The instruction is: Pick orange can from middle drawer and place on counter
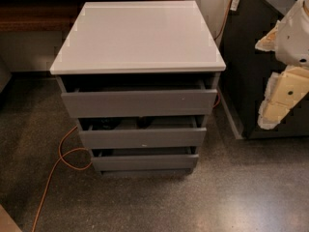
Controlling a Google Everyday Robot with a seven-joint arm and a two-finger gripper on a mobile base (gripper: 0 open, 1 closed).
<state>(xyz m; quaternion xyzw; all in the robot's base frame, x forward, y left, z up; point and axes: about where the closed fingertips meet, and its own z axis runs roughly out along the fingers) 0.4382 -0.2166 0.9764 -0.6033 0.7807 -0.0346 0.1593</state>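
Note:
The grey cabinet stands in the middle of the camera view, with the white-grey counter (140, 35) as its top. The middle drawer (142, 137) is pulled out a little, showing a narrow gap above its front. Dark shapes (104, 123) sit in that gap. The orange can is hidden from here. My gripper (282, 98) hangs at the right edge of the view, cream-coloured, to the right of the cabinet and about level with the top drawer. It is well apart from the drawers.
The top drawer (139, 103) and bottom drawer (145, 162) are also slightly open. A dark cabinet (251, 57) stands close on the right. An orange cable (53, 173) loops over the speckled floor at the left. A wooden ledge (34, 13) runs behind.

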